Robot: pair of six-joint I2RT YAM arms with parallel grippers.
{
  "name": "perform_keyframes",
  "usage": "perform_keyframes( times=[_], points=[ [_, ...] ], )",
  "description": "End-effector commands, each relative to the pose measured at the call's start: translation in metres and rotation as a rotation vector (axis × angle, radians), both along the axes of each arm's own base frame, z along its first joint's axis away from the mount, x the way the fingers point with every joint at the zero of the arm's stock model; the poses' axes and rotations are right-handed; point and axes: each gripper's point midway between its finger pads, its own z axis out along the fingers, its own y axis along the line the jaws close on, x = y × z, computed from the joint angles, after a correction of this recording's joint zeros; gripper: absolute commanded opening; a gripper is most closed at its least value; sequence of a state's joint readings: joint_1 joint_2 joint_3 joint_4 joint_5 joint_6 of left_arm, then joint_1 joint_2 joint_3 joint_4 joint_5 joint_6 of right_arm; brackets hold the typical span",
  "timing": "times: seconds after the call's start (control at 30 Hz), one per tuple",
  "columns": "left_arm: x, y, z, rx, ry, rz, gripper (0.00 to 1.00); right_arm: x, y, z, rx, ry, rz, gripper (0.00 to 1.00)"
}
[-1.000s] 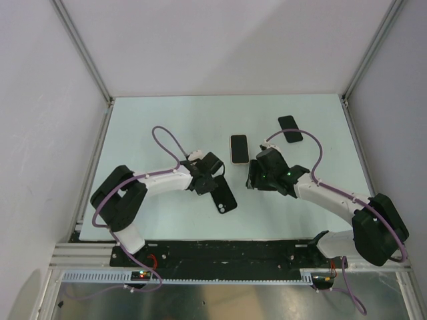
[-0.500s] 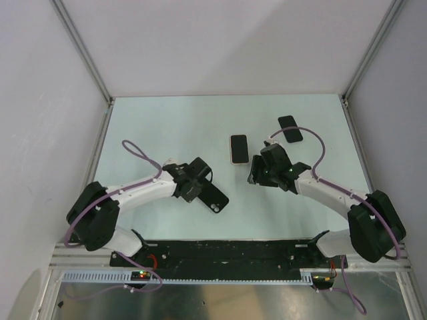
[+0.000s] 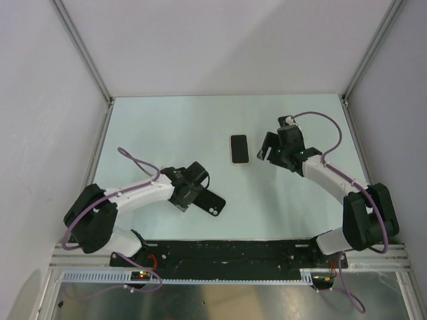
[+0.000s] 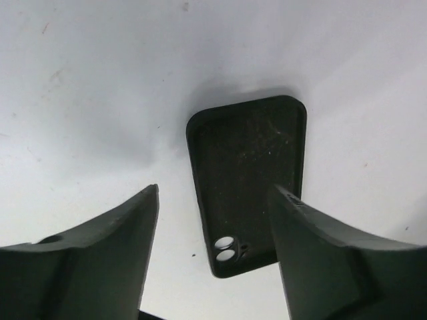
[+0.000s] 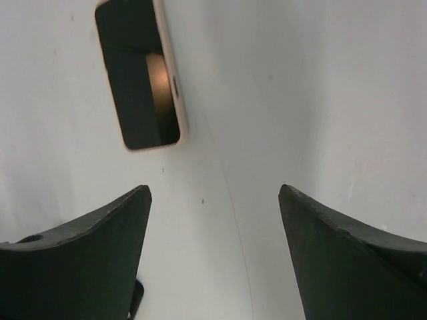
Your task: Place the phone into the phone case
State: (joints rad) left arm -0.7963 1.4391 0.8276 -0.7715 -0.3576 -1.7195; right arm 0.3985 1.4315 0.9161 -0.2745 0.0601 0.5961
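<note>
Both tools spread wide, nothing held
The phone (image 3: 239, 149) lies screen-up mid-table, just left of right gripper (image 5: 213, 192); case (image 4: 248, 170) lies nearer, below left gripper (image 4: 213, 200). I judge the phone rigid and slick, so pinch its 2 long edges; the case looks flexible

- Bright, even light fell from above onto the pale counter (image 3: 167, 127); arm shadows there were faint.
- A soft grey shadow ringed the phone case (image 4: 247, 173) in the left wrist view.
- The phone (image 5: 135, 80) screen held a warm narrow reflection.
- The fingers (image 4: 87, 260) of the left tool (image 4: 215, 193) looked dark and blurred.
</note>
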Motion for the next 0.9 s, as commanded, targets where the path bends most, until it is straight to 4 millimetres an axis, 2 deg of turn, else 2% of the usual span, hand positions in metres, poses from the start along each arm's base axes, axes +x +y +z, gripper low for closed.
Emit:
perform_keyframes(
  times=[0.0, 0.07, 0.13, 0.27, 0.37, 0.4, 0.43, 0.47, 0.5, 0.57, 0.67, 0.8, 0.87],
  points=[
    [0.007, 0.005, 0.018, 0.002, -0.078, -0.014, 0.84, 0.043, -0.022, 0.023, 0.03, -0.094, -0.073, 0.85],
    [0.007, 0.007, 0.022, 0.012, -0.092, -0.047, 0.95, 0.059, -0.036, 0.025, 0.038, -0.109, -0.116, 0.88],
    [0.009, 0.008, 0.031, 0.028, -0.118, -0.102, 0.98, 0.077, -0.054, 0.027, 0.032, -0.123, -0.162, 0.89],
    [0.017, 0.012, 0.055, 0.07, -0.172, -0.259, 0.99, 0.124, -0.09, 0.03, -0.013, -0.136, -0.194, 0.9],
    [0.023, 0.017, 0.073, 0.105, -0.222, -0.383, 1.0, 0.153, -0.115, 0.02, -0.076, -0.089, -0.174, 0.9],
    [0.025, 0.019, 0.08, 0.106, -0.246, -0.411, 1.0, 0.166, -0.122, 0.027, -0.096, -0.095, -0.169, 0.9],
    [0.025, 0.019, 0.085, 0.107, -0.265, -0.455, 1.0, 0.172, -0.13, 0.017, -0.115, -0.055, -0.163, 0.9],
    [0.027, 0.02, 0.093, 0.105, -0.291, -0.489, 1.0, 0.184, -0.132, 0.022, -0.123, -0.056, -0.136, 0.89],
    [0.027, 0.02, 0.1, 0.1, -0.31, -0.518, 1.0, 0.188, -0.134, 0.011, -0.141, -0.016, -0.109, 0.88],
    [0.028, 0.022, 0.114, 0.092, -0.353, -0.57, 1.0, 0.202, -0.149, 0.006, -0.169, 0.005, -0.095, 0.87],
    [0.029, 0.026, 0.133, 0.085, -0.403, -0.639, 1.0, 0.215, -0.159, -0.002, -0.209, 0.014, -0.057, 0.88],
    [0.029, 0.028, 0.147, 0.061, -0.433, -0.713, 1.0, 0.219, -0.167, -0.023, -0.223, 0.077, 0.005, 0.9],
    [0.028, 0.028, 0.15, 0.057, -0.442, -0.742, 1.0, 0.219, -0.165, -0.029, -0.211, 0.102, 0.047, 0.91]
  ],
)
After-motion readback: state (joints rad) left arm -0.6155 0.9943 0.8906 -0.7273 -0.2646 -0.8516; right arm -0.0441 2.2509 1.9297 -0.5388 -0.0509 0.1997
